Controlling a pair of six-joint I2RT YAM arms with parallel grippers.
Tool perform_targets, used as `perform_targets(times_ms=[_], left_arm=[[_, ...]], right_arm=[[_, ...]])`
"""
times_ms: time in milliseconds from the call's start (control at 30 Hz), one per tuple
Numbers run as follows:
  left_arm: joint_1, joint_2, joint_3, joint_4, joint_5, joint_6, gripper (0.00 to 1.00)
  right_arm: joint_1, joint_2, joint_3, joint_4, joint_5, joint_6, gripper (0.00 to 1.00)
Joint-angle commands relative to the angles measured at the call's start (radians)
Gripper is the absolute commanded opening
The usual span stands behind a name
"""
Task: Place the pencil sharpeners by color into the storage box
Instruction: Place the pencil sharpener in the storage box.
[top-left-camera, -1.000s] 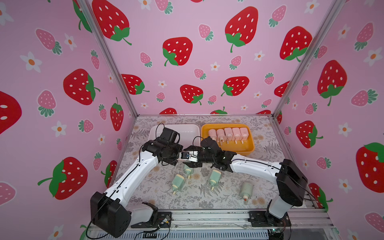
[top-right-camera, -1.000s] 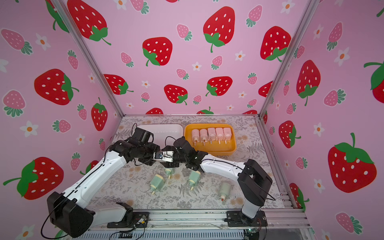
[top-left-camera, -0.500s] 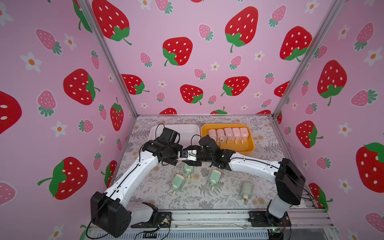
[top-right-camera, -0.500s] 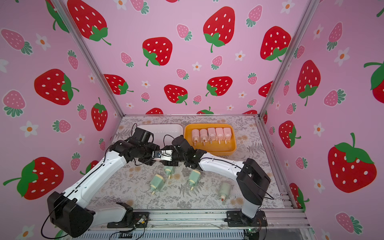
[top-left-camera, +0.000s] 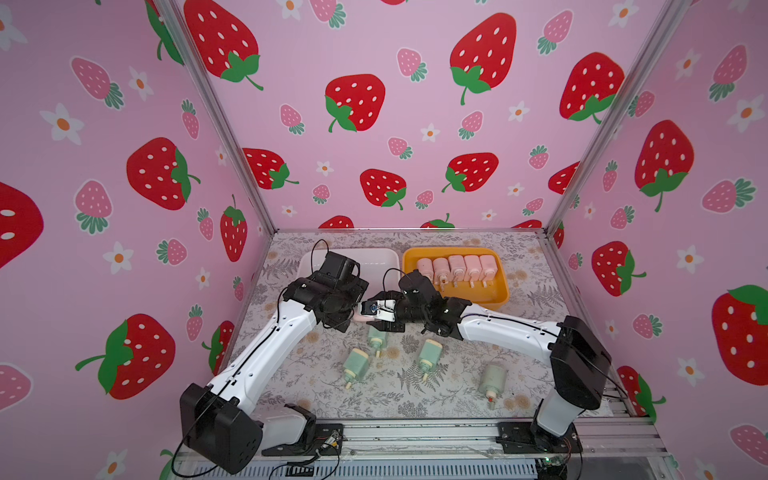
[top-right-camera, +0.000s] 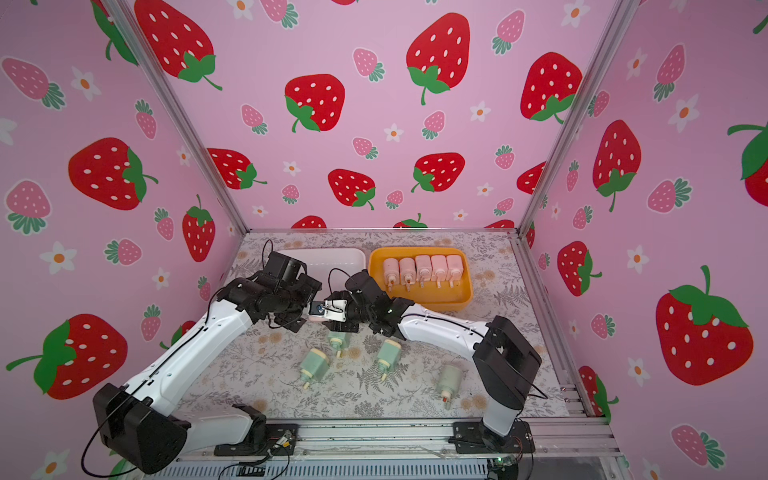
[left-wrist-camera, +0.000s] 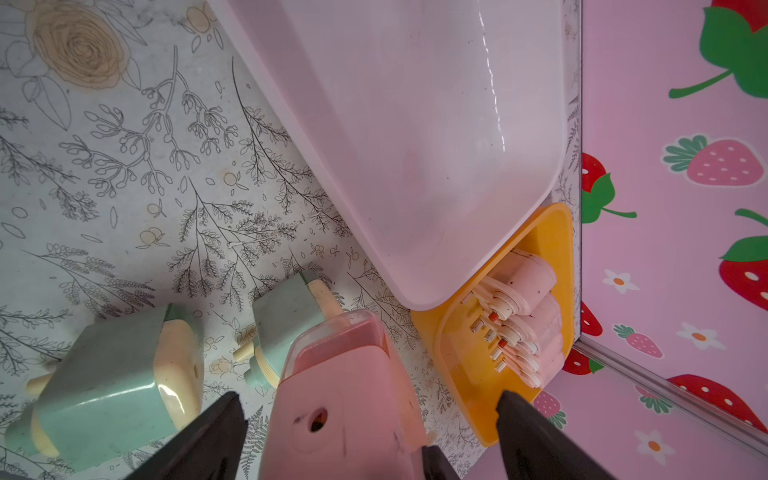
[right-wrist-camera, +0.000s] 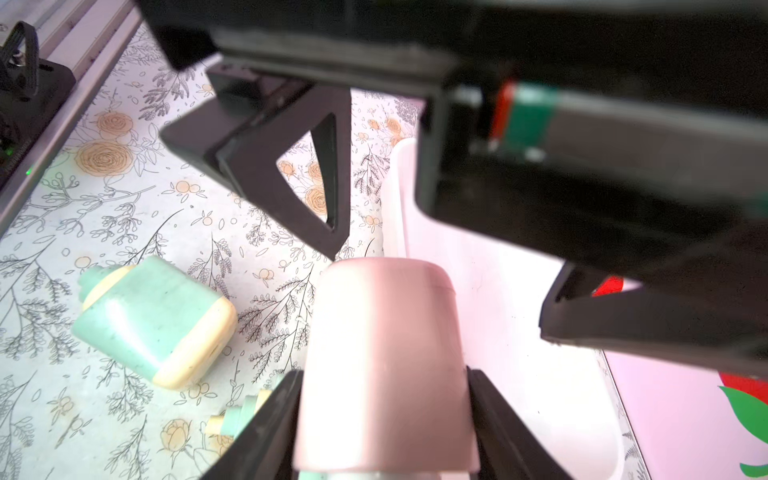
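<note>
Pink plastic, smooth and round-cornered, the pink sharpener (right-wrist-camera: 382, 365) hangs above the floral mat (top-left-camera: 415, 399), clamped by the right pincer (right-wrist-camera: 382, 380). Its black fingers (right-wrist-camera: 266, 428) press flat against both flanks. Facing it, the left pincer (left-wrist-camera: 368, 401) brackets the same body with its jaws spread wide and a gap on each side, so it carries nothing. To my eye this is a hand-over, letting the arm nearer the pink row do the placing.

Just behind the right pincer sits the orange tray (top-left-camera: 500, 291), shallow and glossy. Five pink sharpeners (top-left-camera: 457, 268) stand in it side by side, cream necks and little cranks pointing toward the arms. Behind the left pincer lies the white tray (top-left-camera: 374, 252), slick-walled and bare inside, presumably meant for the other colour.

Four green sharpeners (top-left-camera: 355, 365) lie tipped on their sides on the mat, one almost directly beneath the right pincer and the rest nearer the arms' bases. They are mint and matte, with cream collars.
</note>
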Motion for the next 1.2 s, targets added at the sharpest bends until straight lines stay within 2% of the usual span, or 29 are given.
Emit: perform_targets(times_ms=[0,100,233,300,500,633,800,933,1167], left_arm=[[-0.003,-0.002,0.012,0.023,-0.029,0.050,1.00],[0.007,-0.008,-0.009,0.083,-0.063,0.116,0.99],[0.024,0.003,0.003,0.130,-0.167,0.350,1.00],[0.031,0.007,0.003,0.150,-0.184,0.416,1.00],[0.037,0.007,-0.056,0.301,-0.154,0.576,1.00],[0.039,0.025,-0.052,0.362,-0.053,0.690,1.00],[0.037,0.051,-0.054,0.437,0.024,0.729,1.00],[0.035,0.112,0.004,0.374,0.026,0.757,1.00],[0.031,0.150,-0.052,0.498,0.076,0.753,1.00]], right_arm=[[-0.026,-0.031,0.014,-0.015,-0.030,0.021,0.00],[-0.048,-0.045,-0.004,-0.017,-0.022,0.024,0.00],[-0.100,-0.069,-0.020,-0.030,-0.035,0.044,0.00],[-0.132,-0.080,-0.009,-0.067,-0.053,0.067,0.00],[-0.250,-0.122,-0.028,-0.117,-0.087,0.091,0.00],[-0.344,-0.158,-0.069,-0.113,-0.161,0.080,0.00],[-0.444,-0.162,-0.089,-0.101,-0.228,0.068,0.00],[-0.519,-0.142,-0.084,-0.122,-0.308,-0.006,0.00],[-0.650,-0.118,-0.026,-0.350,-0.518,-0.183,0.00]])
